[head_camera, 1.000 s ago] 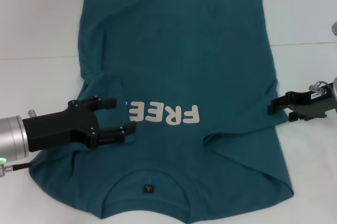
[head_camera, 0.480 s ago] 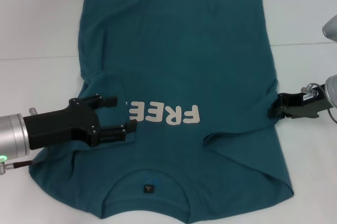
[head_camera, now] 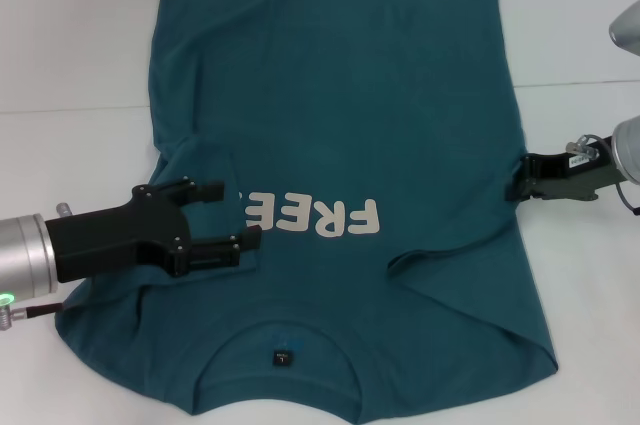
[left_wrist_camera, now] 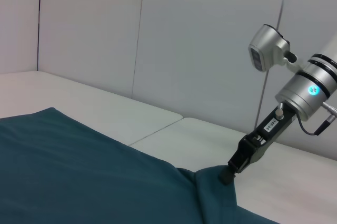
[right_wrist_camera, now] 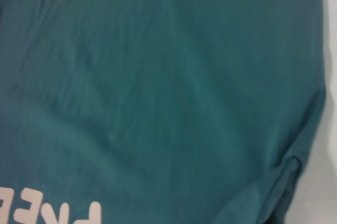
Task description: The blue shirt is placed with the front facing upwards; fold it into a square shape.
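Head view: large dark teal-blue short-sleeved cotton T-shirt [head_camera: 335, 145] with white "FREE!" lettering [head_camera: 312, 216], spread front-up on the white table [head_camera: 70, 45], collar nearest the robot, hem at the far edge. Both sleeves apparently turned inward over the chest — slanted creases beside the lettering on either side. Body not yet folded; judged an early stage, with the lengthwise folds into a square outstanding. Left gripper [head_camera: 222, 215], black, reaching in from the left over the folded sleeve, jaws spread apart and grasping nothing. Right gripper [head_camera: 522, 180] at the shirt's right edge, level with the lettering, arm extended low from the right; tips at the cloth edge.

Left wrist view: right gripper [left_wrist_camera: 227, 176] angled steeply down, tip pressed onto a small raised bunch of shirt fabric [left_wrist_camera: 105, 182] at the edge, table [left_wrist_camera: 295, 171] behind. Jaws drawn close together at the cloth — apparently clenched on the edge, though the contact itself is too small to confirm.

Right wrist view: only shirt fabric [right_wrist_camera: 158, 87] with part of the lettering [right_wrist_camera: 52, 211] and a folded seam near the edge; own jaws not shown.
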`<state>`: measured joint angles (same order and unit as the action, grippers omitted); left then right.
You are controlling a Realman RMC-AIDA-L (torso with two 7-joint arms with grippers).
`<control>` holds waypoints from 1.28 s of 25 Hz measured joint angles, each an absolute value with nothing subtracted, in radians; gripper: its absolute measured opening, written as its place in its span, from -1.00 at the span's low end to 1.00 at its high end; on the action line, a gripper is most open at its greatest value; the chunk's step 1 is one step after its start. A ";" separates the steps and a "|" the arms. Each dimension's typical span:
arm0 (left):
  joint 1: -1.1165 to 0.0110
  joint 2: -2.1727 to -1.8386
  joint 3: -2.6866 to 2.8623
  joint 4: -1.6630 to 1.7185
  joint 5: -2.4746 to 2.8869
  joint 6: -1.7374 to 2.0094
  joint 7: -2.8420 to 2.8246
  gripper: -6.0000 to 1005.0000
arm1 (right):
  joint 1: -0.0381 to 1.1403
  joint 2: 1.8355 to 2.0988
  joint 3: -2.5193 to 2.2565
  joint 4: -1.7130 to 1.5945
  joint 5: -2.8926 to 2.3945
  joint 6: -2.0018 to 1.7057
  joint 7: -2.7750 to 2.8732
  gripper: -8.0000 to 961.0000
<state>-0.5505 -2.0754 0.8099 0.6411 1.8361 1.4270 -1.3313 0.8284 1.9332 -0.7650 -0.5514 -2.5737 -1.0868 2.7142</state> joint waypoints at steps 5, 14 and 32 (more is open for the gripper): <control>-0.551 -2.075 0.810 0.641 1.836 1.427 -1.330 0.76 | 0.848 1.941 -0.765 -0.553 -2.571 -1.071 2.719 -0.91; -0.549 -2.075 0.810 0.649 1.836 1.428 -1.330 0.75 | 0.883 1.953 -0.765 -0.544 -2.566 -1.021 2.726 -0.89; -0.540 -2.075 0.810 0.652 1.836 1.428 -1.330 0.72 | 0.919 1.981 -0.768 -0.492 -2.488 -0.948 2.719 -0.35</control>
